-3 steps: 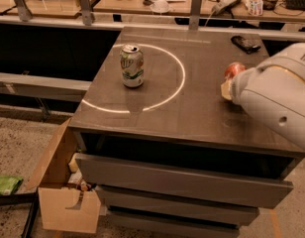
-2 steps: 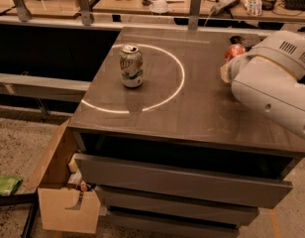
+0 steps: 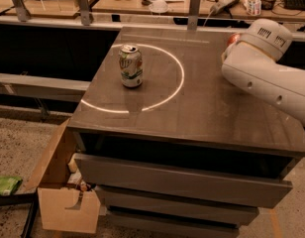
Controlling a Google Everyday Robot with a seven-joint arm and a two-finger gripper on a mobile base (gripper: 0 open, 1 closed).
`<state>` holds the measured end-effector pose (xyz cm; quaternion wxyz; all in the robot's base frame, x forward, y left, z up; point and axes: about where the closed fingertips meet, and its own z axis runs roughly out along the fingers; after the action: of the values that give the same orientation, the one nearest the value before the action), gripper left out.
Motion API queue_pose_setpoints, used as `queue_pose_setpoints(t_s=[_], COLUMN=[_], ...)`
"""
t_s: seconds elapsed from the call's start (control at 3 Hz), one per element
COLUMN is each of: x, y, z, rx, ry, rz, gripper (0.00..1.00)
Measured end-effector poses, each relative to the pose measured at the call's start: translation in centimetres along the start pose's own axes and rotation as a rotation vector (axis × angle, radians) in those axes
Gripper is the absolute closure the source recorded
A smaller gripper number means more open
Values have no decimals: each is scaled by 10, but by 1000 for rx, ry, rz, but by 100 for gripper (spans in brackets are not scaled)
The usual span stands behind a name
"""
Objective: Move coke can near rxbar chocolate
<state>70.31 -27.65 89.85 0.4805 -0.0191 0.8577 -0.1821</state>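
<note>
Because the white arm (image 3: 264,68) lay across the right side of the desk (image 3: 192,113), we saw only a red sliver of the coke can (image 3: 234,37) behind it near the far edge. The claw was hidden behind that casing, so we could not tell its state. Well apart to the left, a 7UP can (image 3: 130,66) stood upright inside a bright ring (image 3: 183,76), above a cardboard box (image 3: 58,202) on the floor.

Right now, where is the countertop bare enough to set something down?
Bare: the front strip of the countertop, and the middle between 7UP can and arm. Crowded: far right, where the arm half-covers the coke can and hides the gripper.
</note>
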Motion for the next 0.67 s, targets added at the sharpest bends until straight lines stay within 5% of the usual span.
queue_pose_setpoints(t_s=[0.33,0.67], x=[-5,-5], y=[2,-2], z=[26,59], rx=[-1,-11], ry=[22,30], rz=[-7,-29], gripper=[100,77])
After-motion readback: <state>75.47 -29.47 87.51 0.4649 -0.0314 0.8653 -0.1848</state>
